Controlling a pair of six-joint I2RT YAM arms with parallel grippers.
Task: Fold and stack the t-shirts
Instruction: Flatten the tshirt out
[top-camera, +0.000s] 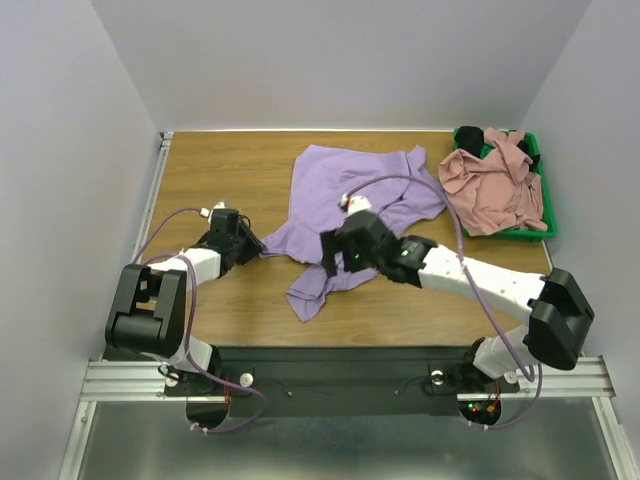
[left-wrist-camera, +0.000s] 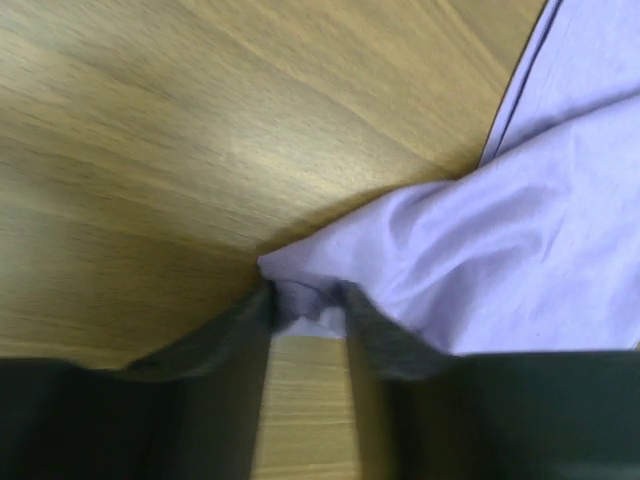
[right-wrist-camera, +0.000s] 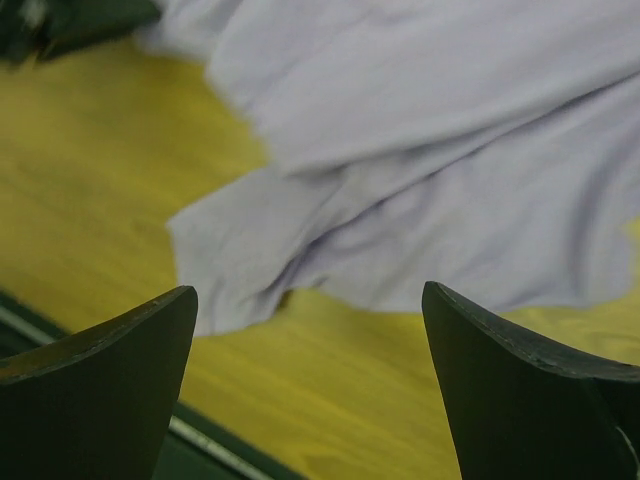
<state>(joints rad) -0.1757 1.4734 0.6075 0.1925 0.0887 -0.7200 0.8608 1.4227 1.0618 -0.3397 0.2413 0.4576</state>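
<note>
Left pincer (left-wrist-camera: 305, 303) clamps a corner of the crumpled lavender cotton t-shirt (left-wrist-camera: 500, 240) — low against the wooden tabletop (left-wrist-camera: 150, 150). Right pincer (right-wrist-camera: 308, 295) hovers above the shirt, fingers apart.

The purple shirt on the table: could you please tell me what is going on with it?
The purple shirt lies spread but rumpled on the table. The left pincer pinches a corner at its left edge, down at the tabletop. The right pincer hangs open over the shirt's near edge, holding nothing. A pink shirt and a black shirt sit bunched in the green bin at the far right. Nothing is folded yet.
</note>
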